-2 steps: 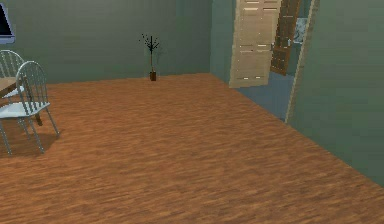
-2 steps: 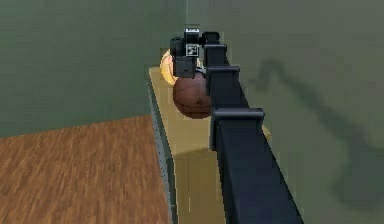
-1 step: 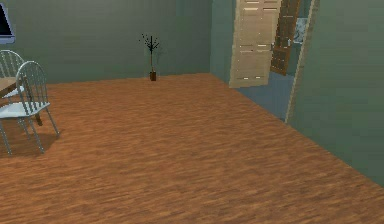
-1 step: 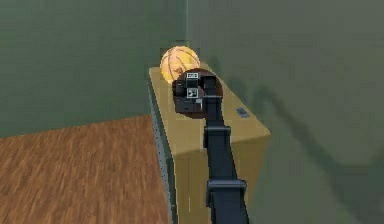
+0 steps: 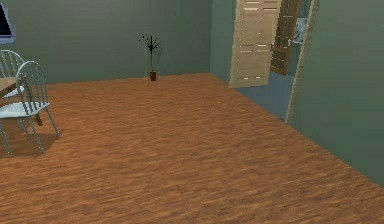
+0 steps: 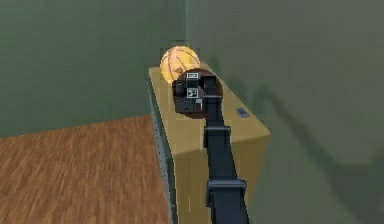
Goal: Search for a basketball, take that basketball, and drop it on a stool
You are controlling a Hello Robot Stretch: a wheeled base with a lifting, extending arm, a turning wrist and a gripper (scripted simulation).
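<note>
Seemingly the basketball (image 6: 178, 60) on the tan surface (image 6: 255, 128) is being taken. Whether it is grasped by the pincer (image 6: 185, 87) cannot be told; a clean lift is needed next.

The floor (image 5: 190, 150) is reddish-brown wood, streaked with darker grain. The walls (image 5: 90, 40) are a flat grey-green. The door (image 5: 255, 40) is cream with panels. The chair (image 5: 28, 95) is white and the table (image 5: 8, 88) light brown. The plant (image 5: 151, 45) is dark, almost black, and its pot (image 5: 153, 75) red-brown.

In the arm side view the ball (image 6: 176, 62) is orange with thin dark lines. The cabinet (image 6: 190, 150) is tan-yellow on top and front, greyer on its side face. The arm (image 6: 225, 175) and gripper (image 6: 186, 92) are black. The squares (image 6: 193, 76) are white with black marks. Here too the wall is grey-green and the floor red-brown wood.
</note>
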